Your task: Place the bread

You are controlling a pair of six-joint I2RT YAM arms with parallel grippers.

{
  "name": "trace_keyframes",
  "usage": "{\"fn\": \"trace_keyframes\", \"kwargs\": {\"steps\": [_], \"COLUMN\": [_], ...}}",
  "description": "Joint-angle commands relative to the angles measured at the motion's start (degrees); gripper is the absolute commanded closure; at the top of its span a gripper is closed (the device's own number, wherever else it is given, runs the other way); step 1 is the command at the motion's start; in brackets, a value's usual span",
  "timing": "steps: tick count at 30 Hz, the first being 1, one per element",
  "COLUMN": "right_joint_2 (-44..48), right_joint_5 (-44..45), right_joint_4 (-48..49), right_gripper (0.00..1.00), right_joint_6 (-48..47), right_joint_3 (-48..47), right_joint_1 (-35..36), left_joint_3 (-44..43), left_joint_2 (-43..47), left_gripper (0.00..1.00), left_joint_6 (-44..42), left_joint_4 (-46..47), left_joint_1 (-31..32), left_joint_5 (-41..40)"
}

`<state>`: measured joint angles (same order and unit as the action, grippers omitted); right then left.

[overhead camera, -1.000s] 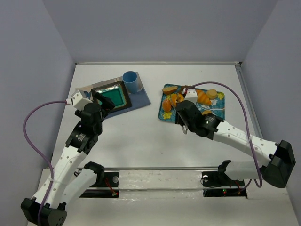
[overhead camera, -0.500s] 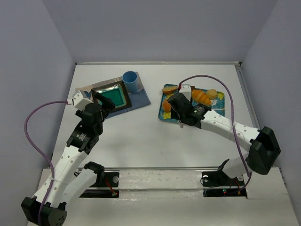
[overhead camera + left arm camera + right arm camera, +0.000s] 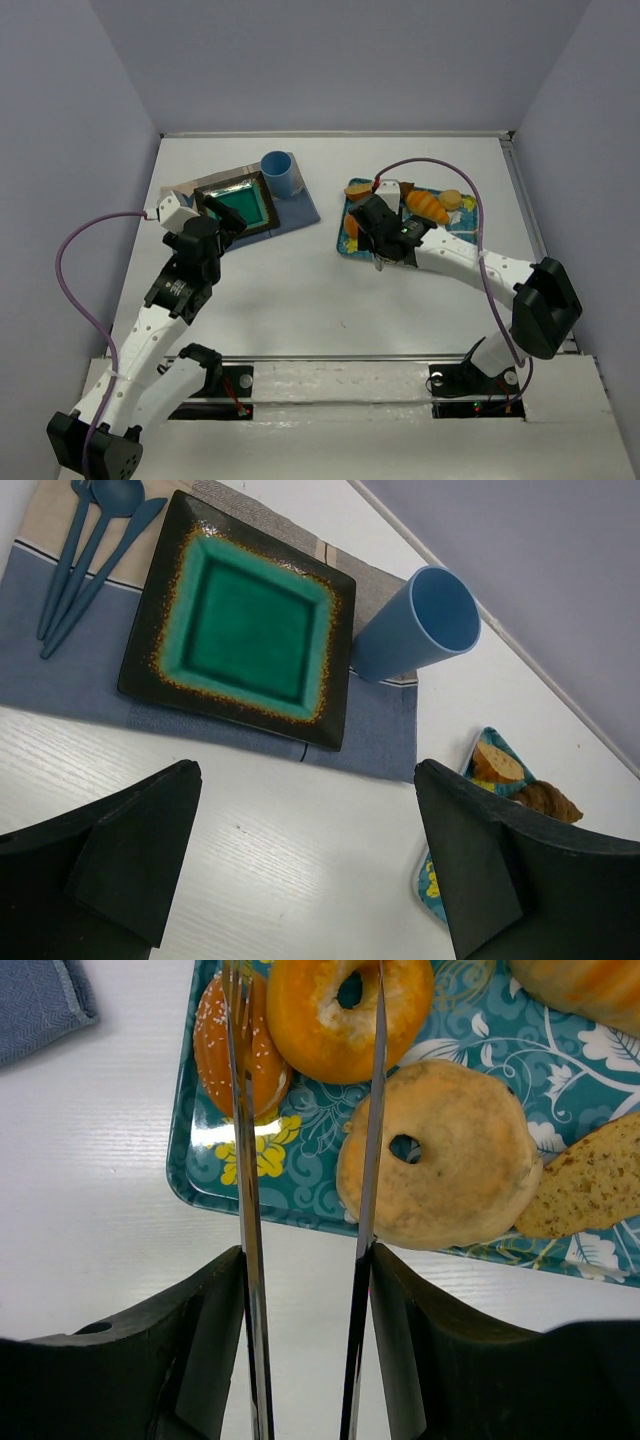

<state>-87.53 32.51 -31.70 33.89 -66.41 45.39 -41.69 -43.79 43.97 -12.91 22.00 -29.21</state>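
Note:
The bread (image 3: 345, 1010), a golden-orange ring, lies at the left end of the teal patterned tray (image 3: 300, 1195). My right gripper (image 3: 305, 1255) is shut on metal tongs (image 3: 243, 1160). The tong arms stand apart, and their tips reach over either side of the bread. In the top view the right gripper (image 3: 375, 225) covers the tray's left part, and the bread is hidden there. My left gripper (image 3: 305, 780) is open and empty above bare table, near the green square plate (image 3: 250, 630).
On the tray also lie a paler ring bread (image 3: 440, 1165), a sesame bun (image 3: 225, 1045), a toast slice (image 3: 590, 1185) and a croissant (image 3: 425, 205). A blue cup (image 3: 415, 625) and blue cutlery (image 3: 90, 540) flank the plate on a placemat (image 3: 380, 730).
My right arm has moved slightly left and forward, keeping the tongs over the tray's left end. The left arm has hardly moved.

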Motion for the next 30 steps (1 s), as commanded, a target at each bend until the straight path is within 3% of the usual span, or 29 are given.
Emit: {"fn": "trace_keyframes", "kwargs": {"steps": [1, 10, 16, 24, 30], "right_joint_2": [-0.63, -0.37, 5.25, 13.95, 18.44], "right_joint_5": [0.71, 3.52, 3.61, 1.86, -14.81], "right_joint_4": [0.59, -2.84, -3.01, -0.91, 14.37], "right_gripper": [0.46, 0.67, 0.93, 0.93, 0.93], "right_joint_6": [2.32, 4.52, 4.08, -1.88, -18.04], "right_joint_3": [-3.11, -3.55, -2.58, -1.27, 2.34], "right_joint_1": [-0.21, -0.21, -0.21, -0.21, 0.57], "left_joint_3": [0.47, 0.56, 1.00, 0.65, 0.38], "left_joint_2": [0.02, 0.90, 1.95, 1.16, 1.07], "left_gripper": [0.01, 0.01, 0.01, 0.01, 0.01], "left_joint_6": [0.07, 0.24, 0.42, 0.33, 0.15], "left_joint_4": [2.80, 2.36, 2.36, 2.36, 2.10], "left_joint_1": [-0.47, -0.47, -0.47, -0.55, -0.47], "left_joint_5": [-1.81, -2.17, -2.16, -1.73, -1.38]}}
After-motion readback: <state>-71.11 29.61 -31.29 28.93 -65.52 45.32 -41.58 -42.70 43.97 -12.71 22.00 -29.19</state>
